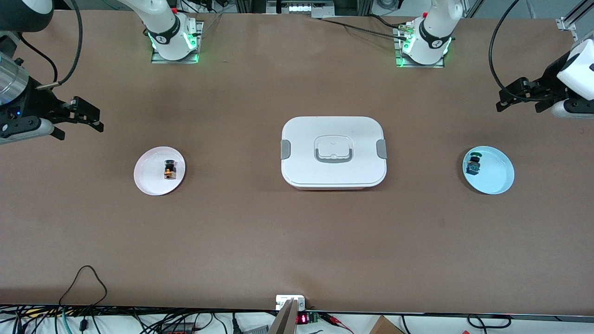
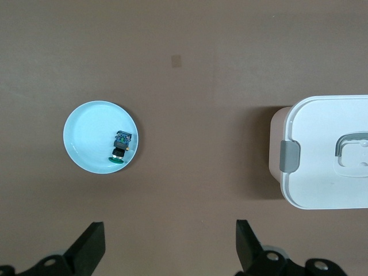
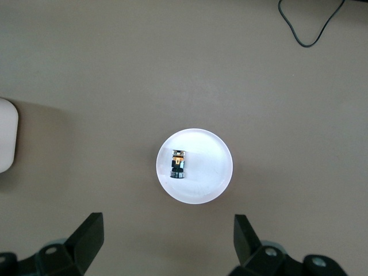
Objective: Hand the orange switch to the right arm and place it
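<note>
The orange switch (image 1: 169,170) lies on its side on a small pale pink plate (image 1: 148,180) toward the right arm's end of the table. In the right wrist view the orange switch (image 3: 178,164) rests on that plate (image 3: 208,172). My right gripper (image 1: 80,127) hangs open and empty over bare table beside the plate, its own view showing the right gripper (image 3: 168,221) with jaws wide apart. My left gripper (image 1: 519,106) hangs open and empty over the left arm's end of the table, and the left gripper (image 2: 171,230) has only tabletop between its jaws.
A white lidded box (image 1: 333,152) with grey clasps sits mid-table; the box (image 2: 328,152) also shows in the left wrist view. A light blue plate (image 1: 500,176) toward the left arm's end holds a green-and-blue switch (image 1: 473,164). Cables run along the table edge nearest the front camera.
</note>
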